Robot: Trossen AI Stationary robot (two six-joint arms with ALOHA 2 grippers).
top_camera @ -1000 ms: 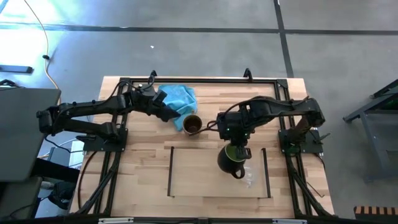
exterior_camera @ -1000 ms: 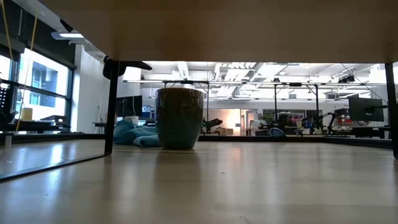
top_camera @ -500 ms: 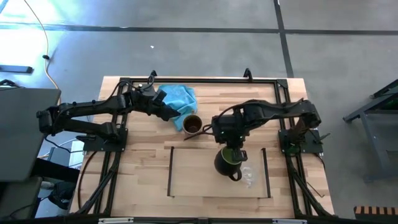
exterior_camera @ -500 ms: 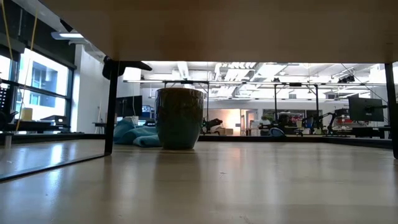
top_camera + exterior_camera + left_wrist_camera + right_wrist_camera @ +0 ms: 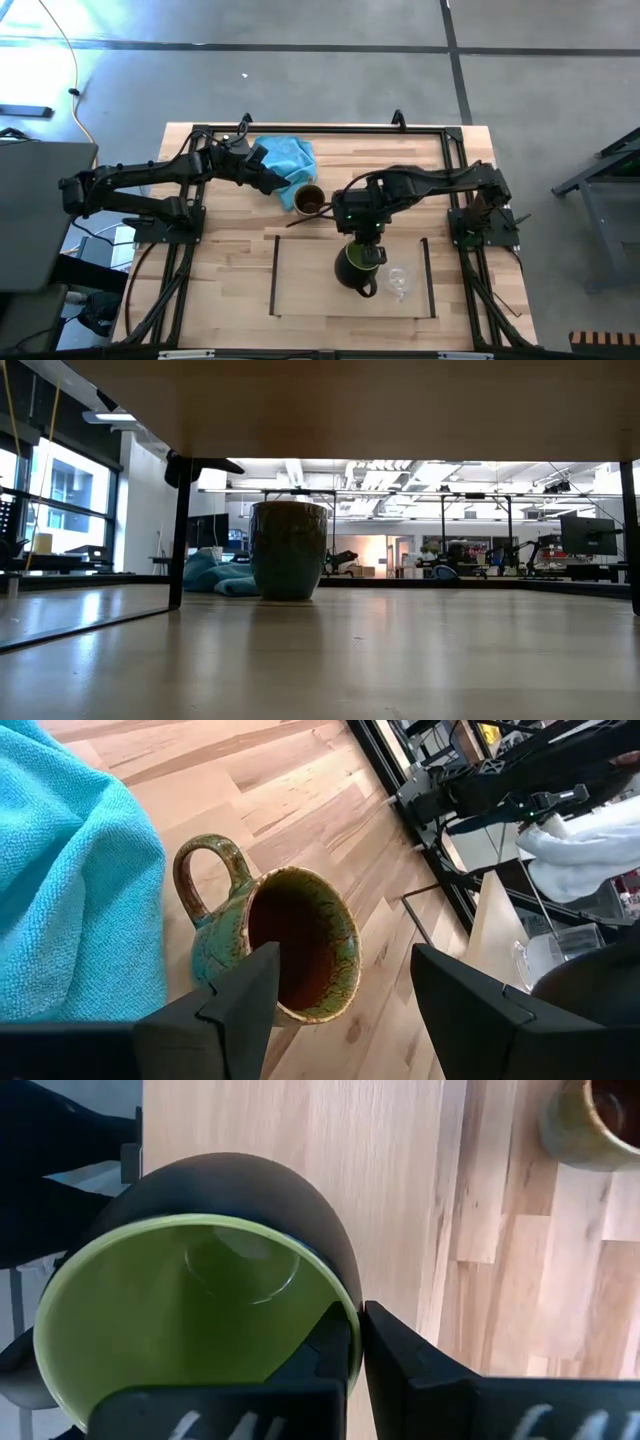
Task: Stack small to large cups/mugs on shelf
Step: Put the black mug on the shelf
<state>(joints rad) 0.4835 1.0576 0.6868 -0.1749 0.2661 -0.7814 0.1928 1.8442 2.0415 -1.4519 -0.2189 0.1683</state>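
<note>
Green mug [image 5: 354,268]: you have it pinched by its rim in the right gripper [image 5: 357,1342], one finger inside and one outside the wall, over the shelf [image 5: 305,275]. It looks dark outside and bright yellow-green inside, round-bellied, with its mouth turned up and its handle toward the shelf's near edge. You can see the small clear glass cup [image 5: 398,282] just beside it, on the shelf. The brown mug [image 5: 277,940] sits upright on the tabletop [image 5: 230,250] touching the turquoise cloth [image 5: 70,900], glazed teal and brown with a dark inside. Your left gripper [image 5: 340,990] hovers over it, fingers half open and holding nothing.
</note>
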